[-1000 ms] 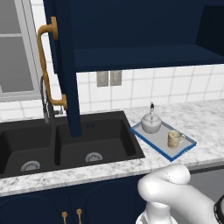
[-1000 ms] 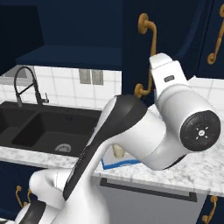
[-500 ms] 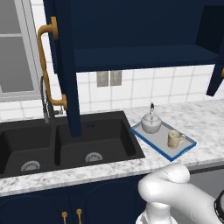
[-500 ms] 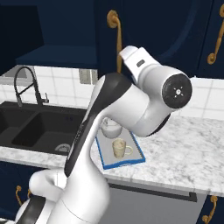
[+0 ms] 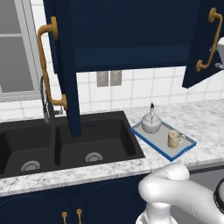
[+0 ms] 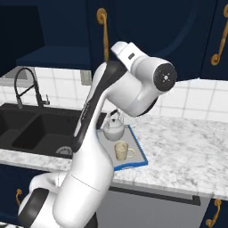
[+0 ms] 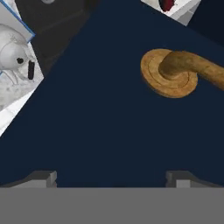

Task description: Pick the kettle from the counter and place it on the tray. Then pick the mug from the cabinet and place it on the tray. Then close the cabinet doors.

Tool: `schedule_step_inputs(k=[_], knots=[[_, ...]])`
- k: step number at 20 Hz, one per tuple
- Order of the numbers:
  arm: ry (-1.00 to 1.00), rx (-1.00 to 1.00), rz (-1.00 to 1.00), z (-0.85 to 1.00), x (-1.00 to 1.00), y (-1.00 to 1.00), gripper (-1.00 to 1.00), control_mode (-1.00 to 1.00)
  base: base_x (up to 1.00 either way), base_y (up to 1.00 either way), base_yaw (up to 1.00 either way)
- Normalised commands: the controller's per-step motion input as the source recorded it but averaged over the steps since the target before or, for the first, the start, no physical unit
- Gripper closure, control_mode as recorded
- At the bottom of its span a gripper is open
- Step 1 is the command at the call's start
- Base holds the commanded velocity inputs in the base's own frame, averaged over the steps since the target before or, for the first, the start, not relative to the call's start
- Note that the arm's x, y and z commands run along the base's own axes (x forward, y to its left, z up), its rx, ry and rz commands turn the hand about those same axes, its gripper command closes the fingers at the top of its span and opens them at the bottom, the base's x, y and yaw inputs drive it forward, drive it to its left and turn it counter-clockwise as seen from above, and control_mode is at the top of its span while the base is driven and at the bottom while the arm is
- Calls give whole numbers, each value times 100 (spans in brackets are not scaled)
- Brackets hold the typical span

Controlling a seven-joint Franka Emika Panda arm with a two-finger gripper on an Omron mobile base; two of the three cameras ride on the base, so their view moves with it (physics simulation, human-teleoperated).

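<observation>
1. Presently, step in hand, judged: closing the cabinet doors. The kettle (image 5: 150,124) and the mug (image 5: 175,139) already stand on the tray (image 5: 182,151), which rests on the surface (image 5: 205,127).
2. Key relation: the right cabinet door (image 7: 100,118) lies directly ahead of the jaws, its navy panel facing them square-on. Whether the tips touch it cannot be told.
3. Door handle (image 7: 179,70): brass, its round mounting plate ahead of the jaws and off toward one tip's side; the bar runs out past the edge of the hand view. In the left base view its long axis is vertical.
4. Jaws (image 7: 111,177): spread wide, holding nothing; both tips show with bare panel between them.
5. Arm pose: raised high, elbow bent above the tray, forearm reaching up toward the half-open right door (image 5: 202,41).
6. Left door (image 5: 65,65): wide open, edge toward the base, well away from the jaws.
7. Next move, judged: a flat push on the panel.
</observation>
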Motion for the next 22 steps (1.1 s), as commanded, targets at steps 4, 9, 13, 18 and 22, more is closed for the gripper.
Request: schedule_step_inputs(k=[4,9,13,18,22], knots=[[0,0,0,0,96,27,-100,-100,0,0,0],[0,0,-2,-1,94,28,-100,-100,0,0,0],[0,1,-11,-13,92,14,-100,-100,0,0,0],[0,4,-17,-13,71,2,-100,-100,0,0,0],[1,0,-25,-8,75,0,-100,-100,0,0,0]])
